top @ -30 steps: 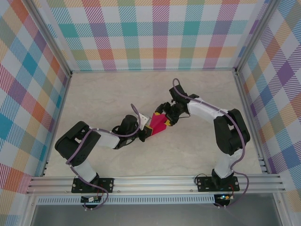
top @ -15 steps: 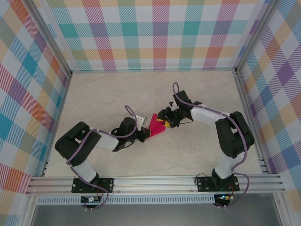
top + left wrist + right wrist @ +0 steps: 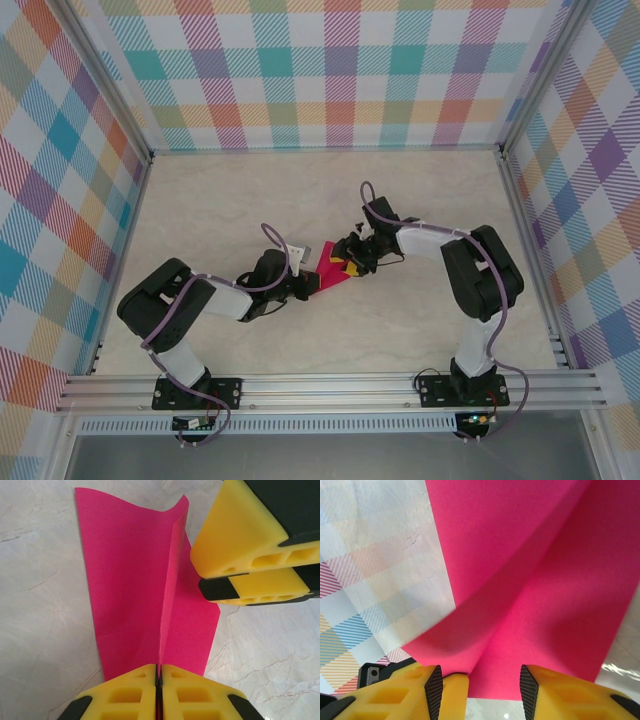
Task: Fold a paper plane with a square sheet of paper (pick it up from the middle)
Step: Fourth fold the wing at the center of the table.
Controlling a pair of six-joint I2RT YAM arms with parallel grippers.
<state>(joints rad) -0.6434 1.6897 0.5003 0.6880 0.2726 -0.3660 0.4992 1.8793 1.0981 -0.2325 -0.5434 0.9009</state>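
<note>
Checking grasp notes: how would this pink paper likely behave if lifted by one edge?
Probably floppy: the pink paper curls at its far corner. The raised centre crease pinched by the left gripper may stiffen it lengthwise.

Robot lab test cell, not a home or shop. Pale marble-look table (image 3: 230,200) boxed in by an aluminium extrusion frame (image 3: 330,385) with slotted corner posts (image 3: 105,90). Walls are flat panels printed in pastel plaid (image 3: 330,70), a staged backdrop. Two small black-and-white arms, left arm (image 3: 175,305) and right arm (image 3: 480,275), bolted on black base plates (image 3: 197,392) to the near rail. Loose purple cables (image 3: 517,300) run along the arms. Left hand (image 3: 159,677) and right hand (image 3: 479,680) carry blocky yellow fingers (image 3: 125,692), typical research-rig parts.
</note>
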